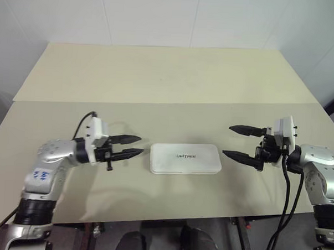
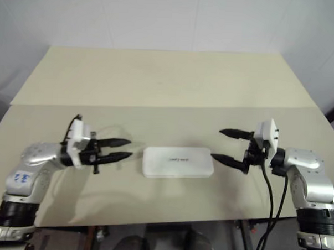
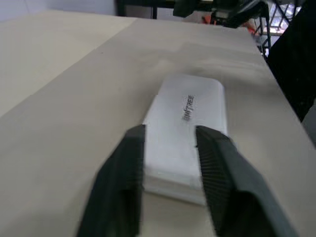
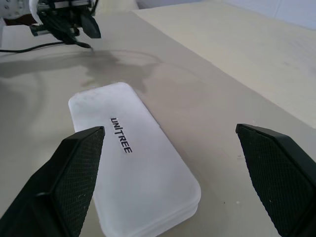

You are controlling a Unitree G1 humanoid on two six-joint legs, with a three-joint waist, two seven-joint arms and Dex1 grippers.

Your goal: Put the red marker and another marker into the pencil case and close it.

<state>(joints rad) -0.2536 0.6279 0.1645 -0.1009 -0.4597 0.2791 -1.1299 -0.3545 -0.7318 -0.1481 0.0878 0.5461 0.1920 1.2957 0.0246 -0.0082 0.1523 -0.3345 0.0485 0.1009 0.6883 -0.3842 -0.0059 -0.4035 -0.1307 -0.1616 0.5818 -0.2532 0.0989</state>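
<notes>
Pencil case [image 1: 185,158]: flat white box, rounded corners, dark lettering on lid, lid shut, lying mid-desk [image 1: 158,80] near front edge. Wide bare surface behind and to both sides. Left claw [image 1: 134,146] just beside case's left end, fingers slightly parted, empty. Right claw [image 1: 237,142] at right end, spread wide, empty, not touching.

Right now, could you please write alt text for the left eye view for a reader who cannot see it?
A flat white rectangular hard-plastic pencil case lies shut, dark lettering up, on a beige table. The left gripper, narrowly open, and the right gripper, wide open, point at its short ends from either side without touching it.
</notes>
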